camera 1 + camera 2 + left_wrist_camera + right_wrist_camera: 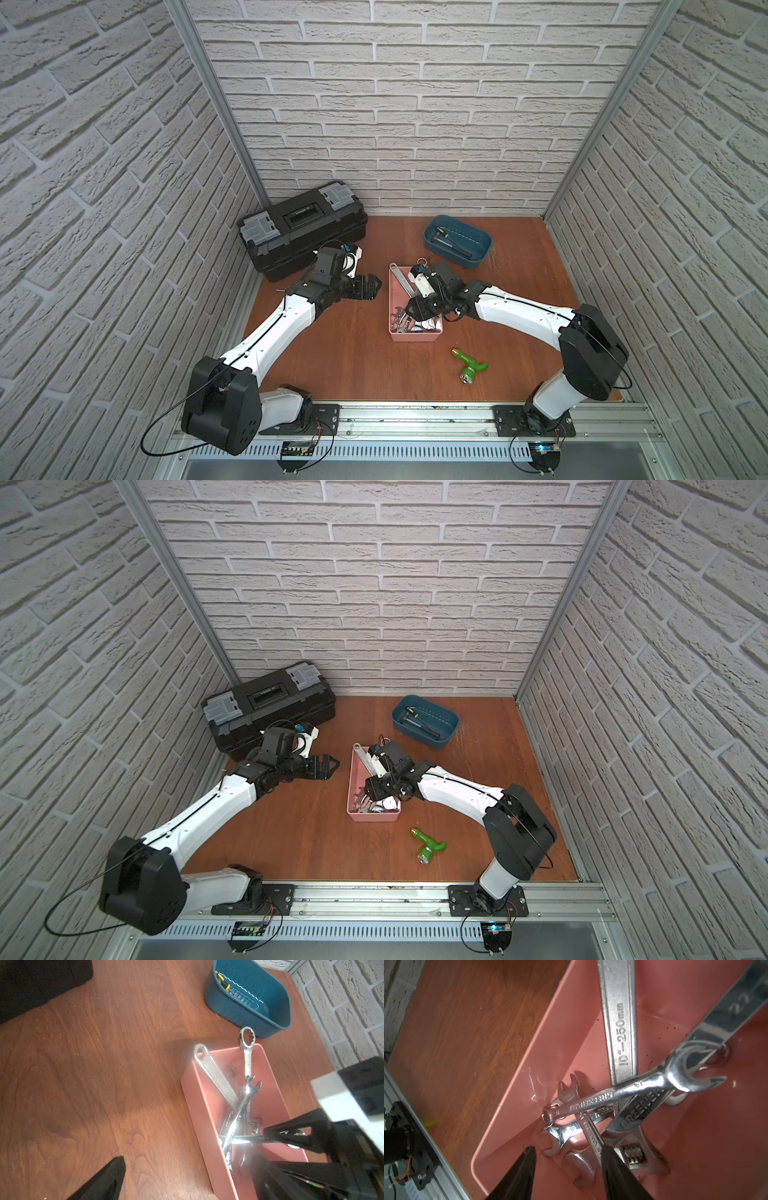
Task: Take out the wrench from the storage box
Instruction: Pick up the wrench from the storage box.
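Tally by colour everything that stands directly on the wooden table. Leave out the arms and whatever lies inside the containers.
Black: 1, the toolbox
Dark blue: 1, the oval tub
Pink: 1, the storage box
Green: 1, the tap-shaped fitting
Total: 4

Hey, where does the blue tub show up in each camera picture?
Top view: blue tub, back right of the table.
Top view: same place.
Left wrist: blue tub beyond the storage box.
Right wrist: not in it.
Shared landmark: the pink storage box, in all four.
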`<move>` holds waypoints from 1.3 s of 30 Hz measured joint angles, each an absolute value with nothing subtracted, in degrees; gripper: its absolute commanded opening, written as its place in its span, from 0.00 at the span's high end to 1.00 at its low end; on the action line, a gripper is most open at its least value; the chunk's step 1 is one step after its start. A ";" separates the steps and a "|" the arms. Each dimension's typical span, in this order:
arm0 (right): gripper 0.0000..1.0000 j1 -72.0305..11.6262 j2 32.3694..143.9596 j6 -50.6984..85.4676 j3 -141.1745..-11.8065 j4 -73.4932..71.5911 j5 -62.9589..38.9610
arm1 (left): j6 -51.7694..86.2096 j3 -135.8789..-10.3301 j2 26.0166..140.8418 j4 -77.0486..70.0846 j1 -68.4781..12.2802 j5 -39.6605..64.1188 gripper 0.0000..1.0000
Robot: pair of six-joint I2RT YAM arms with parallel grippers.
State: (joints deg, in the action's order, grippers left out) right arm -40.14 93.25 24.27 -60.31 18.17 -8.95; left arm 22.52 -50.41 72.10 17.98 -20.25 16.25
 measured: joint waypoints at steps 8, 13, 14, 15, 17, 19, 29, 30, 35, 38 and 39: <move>0.51 -40.88 97.17 36.53 -59.44 11.81 -5.85 | 23.20 -47.90 71.07 17.50 -19.90 15.55 0.02; 0.54 -40.97 98.28 41.36 -59.46 9.89 -4.03 | 23.20 -47.35 71.02 17.28 -19.59 15.49 0.02; 0.55 -40.99 98.43 41.93 -59.46 9.63 -3.70 | 23.22 -47.31 71.02 17.15 -19.59 15.49 0.02; 0.55 -41.04 98.74 42.98 -59.57 9.45 -3.14 | 23.24 -47.27 71.02 16.91 -19.55 15.49 0.02; 0.55 -41.06 99.37 44.66 -59.86 8.86 -2.26 | 23.42 -47.20 71.02 16.49 -19.55 15.49 0.02; 0.55 -41.17 99.96 46.83 -60.18 8.40 -1.56 | 23.64 -47.16 71.02 16.16 -19.55 15.51 0.02; 0.58 -42.61 102.50 54.24 -62.83 10.76 2.70 | 23.81 -46.72 71.02 15.40 -19.53 15.70 0.02; 0.59 -42.63 102.83 55.00 -63.02 10.94 2.85 | 23.81 -46.59 71.02 15.31 -19.53 15.75 0.02; 0.66 -42.89 104.47 57.89 -63.24 10.87 3.14 | 23.83 -46.30 71.02 14.85 -19.49 15.97 0.02; 0.73 -42.98 105.06 59.09 -63.33 10.92 3.66 | 23.83 -46.15 71.02 14.57 -19.40 16.19 0.02; 0.76 -42.98 105.12 59.40 -63.33 10.90 3.81 | 23.86 -46.11 71.02 14.55 -19.35 16.19 0.02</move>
State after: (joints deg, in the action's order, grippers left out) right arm -42.98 105.12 59.40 -63.33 10.90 3.81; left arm 23.86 -46.11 71.02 14.55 -19.35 16.19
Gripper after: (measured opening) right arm 0.301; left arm 0.984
